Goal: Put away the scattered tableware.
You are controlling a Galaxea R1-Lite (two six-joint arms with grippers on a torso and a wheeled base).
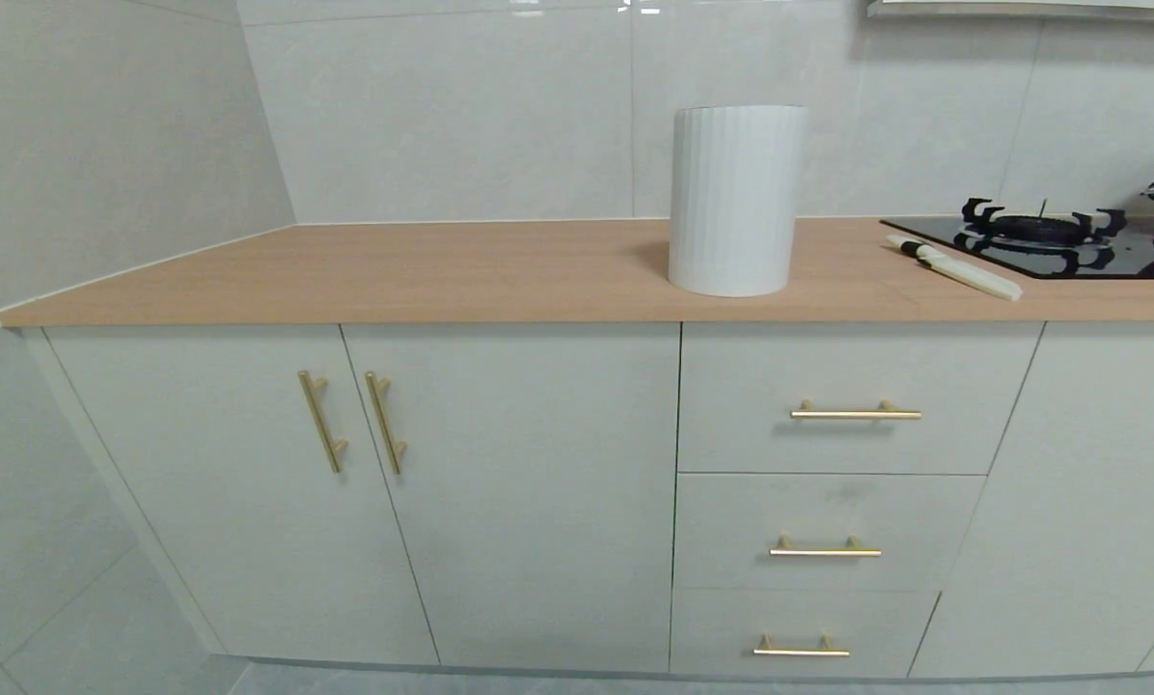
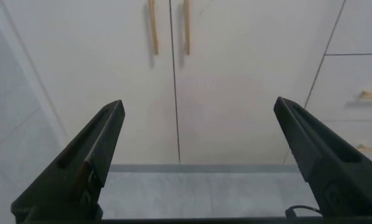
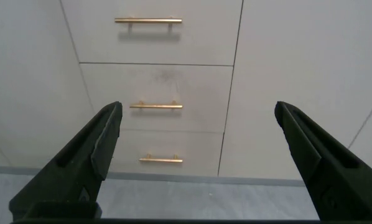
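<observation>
**Grippers open and empty, knife pickup is the weak point**

Left gripper (image 2: 197, 106) and right gripper (image 3: 198, 106) are both spread wide and hold nothing. They sit well below the canister (image 1: 736, 198): left faces the doors (image 2: 236, 74) below-left of it, right faces the drawers (image 3: 161, 81) below it. Knife (image 1: 953, 268) lies flat on the counter (image 1: 442, 270) right of the canister, along the hob (image 1: 934, 229) edge. Likely risks: thin flat knife slips the pinch or skids onto the glass; an arm coming up clips the tall canister and tips it

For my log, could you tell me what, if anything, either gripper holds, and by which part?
Nothing is held; the left gripper and right gripper are both open, empty.
</observation>
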